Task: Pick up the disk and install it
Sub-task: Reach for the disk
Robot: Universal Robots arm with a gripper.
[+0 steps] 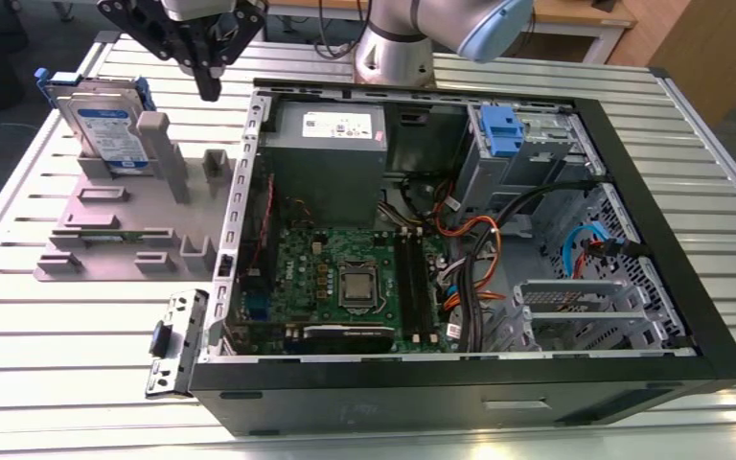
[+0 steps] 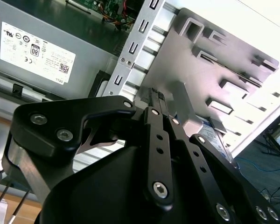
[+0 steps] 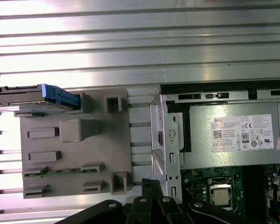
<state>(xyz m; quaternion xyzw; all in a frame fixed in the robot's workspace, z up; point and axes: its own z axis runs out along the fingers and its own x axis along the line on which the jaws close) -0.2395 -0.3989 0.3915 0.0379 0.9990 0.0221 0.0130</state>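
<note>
Picking up is not yet done: the gripper (image 1: pixel 208 92) hangs empty, pinched closed, with the disk (image 1: pixel 103 129) standing in the grey holder (image 1: pixel 112 206) below and beside it, so grabbing likely needs open fingers.

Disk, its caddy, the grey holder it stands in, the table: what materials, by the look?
Disk: silver-grey metal body with a dull sheen; the white-and-blue label is probably paper or film.
Caddy: solid blue, matte, likely moulded plastic.
Holder: uniform matte grey, no glare; probably plastic, possibly printed.
Table: ribbed bright slats with strong glare; looks like aluminium.
</note>
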